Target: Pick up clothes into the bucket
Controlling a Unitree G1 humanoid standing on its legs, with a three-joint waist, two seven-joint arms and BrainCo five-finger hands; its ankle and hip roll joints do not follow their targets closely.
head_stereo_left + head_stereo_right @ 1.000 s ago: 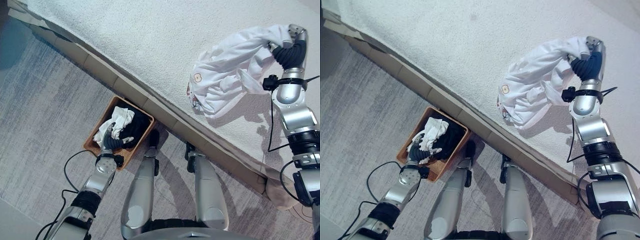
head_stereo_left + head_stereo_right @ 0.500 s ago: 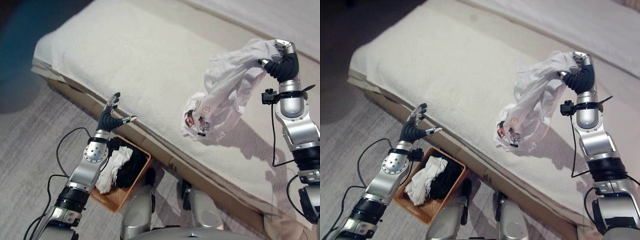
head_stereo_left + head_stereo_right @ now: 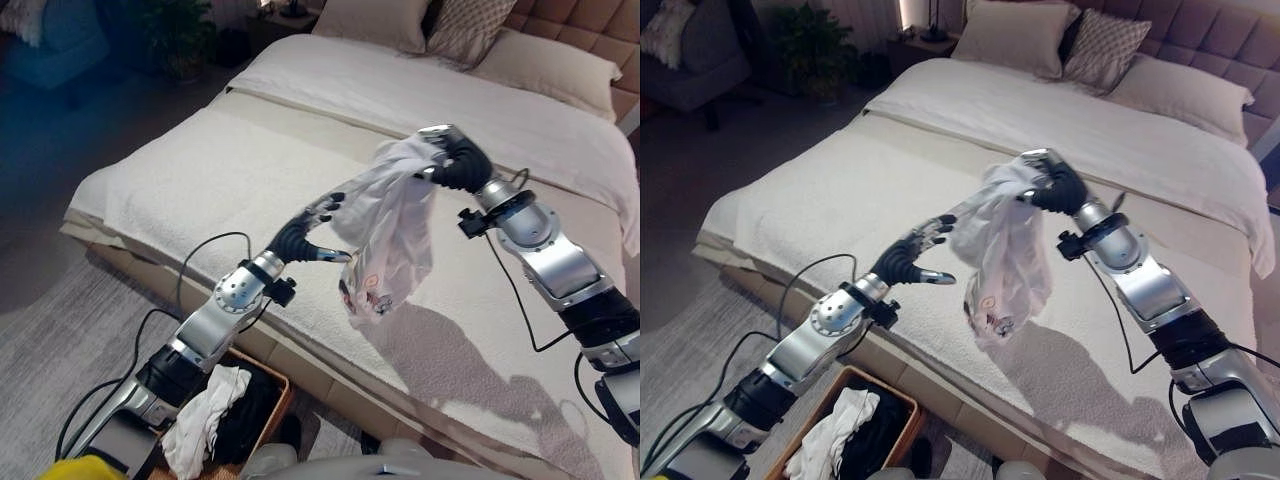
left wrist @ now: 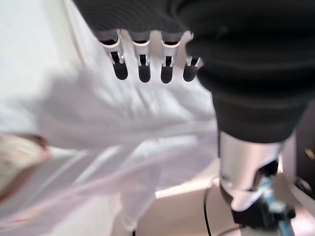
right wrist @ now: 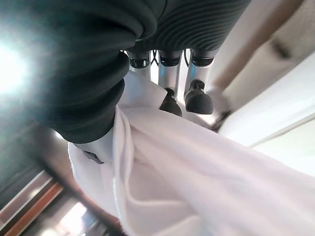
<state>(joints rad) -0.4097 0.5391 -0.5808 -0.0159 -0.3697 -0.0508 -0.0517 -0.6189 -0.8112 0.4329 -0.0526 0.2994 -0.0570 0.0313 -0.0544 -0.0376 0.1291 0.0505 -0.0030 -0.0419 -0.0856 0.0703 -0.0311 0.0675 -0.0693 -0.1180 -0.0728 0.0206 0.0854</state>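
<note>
A white garment (image 3: 388, 232) with a small print near its lower edge hangs in the air over the bed. My right hand (image 3: 452, 160) is shut on its top, and the fingers (image 5: 170, 101) curl into the cloth (image 5: 197, 187). My left hand (image 3: 303, 232) is raised beside the garment with straight fingers (image 4: 142, 69), their tips at the hanging cloth (image 4: 123, 128); it holds nothing. The brown basket (image 3: 902, 432) stands on the floor by the bed's side. It holds a white piece (image 3: 835, 432) and a dark piece of clothing.
A wide bed (image 3: 200, 170) with a cream textured blanket takes up the middle, with pillows (image 3: 1020, 35) at its head. Its near edge (image 3: 300, 350) runs above the basket. Grey carpet (image 3: 60, 340) lies at the lower left, and a dark armchair (image 3: 695, 60) stands far left.
The camera has tilted up towards the bed's head. My right hand has carried the garment left and higher. My left hand has risen from over the basket to the hanging cloth.
</note>
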